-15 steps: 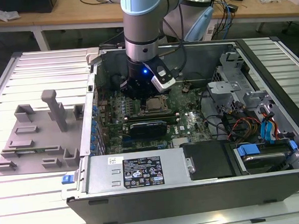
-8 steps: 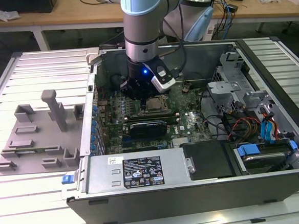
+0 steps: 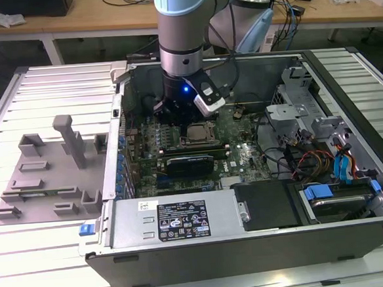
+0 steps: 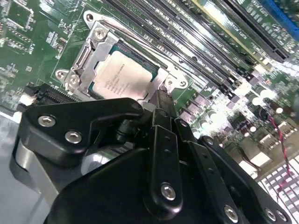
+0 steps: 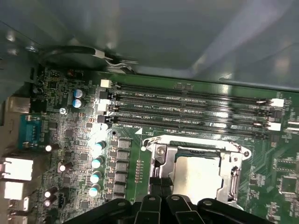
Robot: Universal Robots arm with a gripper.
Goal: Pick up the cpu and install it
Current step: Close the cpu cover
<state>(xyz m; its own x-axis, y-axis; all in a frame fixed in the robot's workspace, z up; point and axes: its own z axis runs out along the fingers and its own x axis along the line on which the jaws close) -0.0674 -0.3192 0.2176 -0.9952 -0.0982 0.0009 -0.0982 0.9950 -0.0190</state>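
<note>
The cpu (image 3: 196, 135) is a pale silver square lying flat inside the metal-framed socket (image 4: 79, 65) on the green motherboard. It also shows as the cpu (image 4: 124, 77) and the cpu (image 5: 196, 170) in both wrist views. My gripper (image 3: 178, 116) hangs inside the open computer case (image 3: 251, 241), just beside the socket's edge. The black fingers (image 4: 161, 105) are pressed together with nothing between them. In the first wrist view the gripper (image 5: 161, 183) sits at the socket frame (image 5: 159, 151), next to the chip and not on it.
Rows of memory slots (image 5: 187, 109) run along one side of the socket. A black card (image 3: 187, 163) lies near the socket. A drive cage and cables (image 3: 317, 154) fill the case toward the exterior view's right. A grey fixture (image 3: 49, 173) stands on the table at that view's left.
</note>
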